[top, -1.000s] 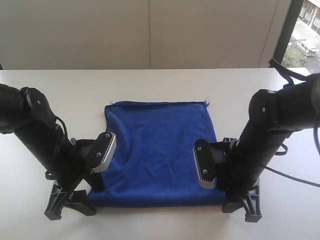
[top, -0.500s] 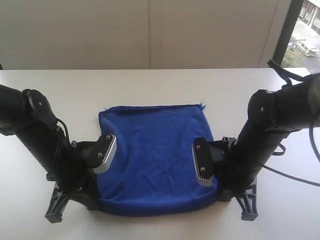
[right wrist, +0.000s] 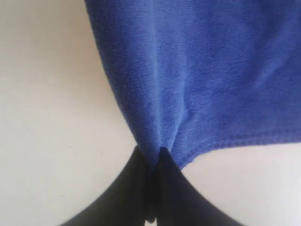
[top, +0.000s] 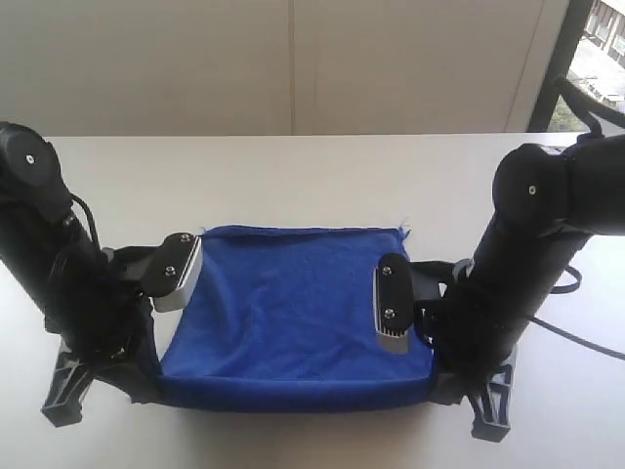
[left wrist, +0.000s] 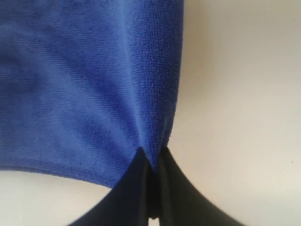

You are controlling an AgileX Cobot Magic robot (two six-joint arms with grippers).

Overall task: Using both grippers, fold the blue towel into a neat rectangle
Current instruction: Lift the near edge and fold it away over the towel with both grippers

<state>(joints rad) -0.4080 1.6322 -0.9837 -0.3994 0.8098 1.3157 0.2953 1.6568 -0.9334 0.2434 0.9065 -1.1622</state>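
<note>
The blue towel point(top: 293, 303) lies on the white table point(top: 293, 176), its far edge flat and its near edge lifted off the surface. My left gripper point(top: 146, 383) is shut on the near-left corner. In the left wrist view the black fingertips point(left wrist: 151, 157) pinch a fold of the towel point(left wrist: 84, 84). My right gripper point(top: 441, 383) is shut on the near-right corner, and the right wrist view shows its tips point(right wrist: 150, 157) clamped on the towel point(right wrist: 202, 70). The cloth sags slightly between the two grips. In the exterior view the fingertips are partly hidden behind the cloth.
Bare white tabletop surrounds the towel on the far side and both flanks. A pale wall point(top: 293, 59) runs behind the table, with a window point(top: 596, 59) at the far right. Both black arms stand beside the towel's left and right edges.
Both grippers have shut on the towel's near corners and risen, lifting the near edge off the table and pulling the towel toward the near side. The arms now stand more upright.
</note>
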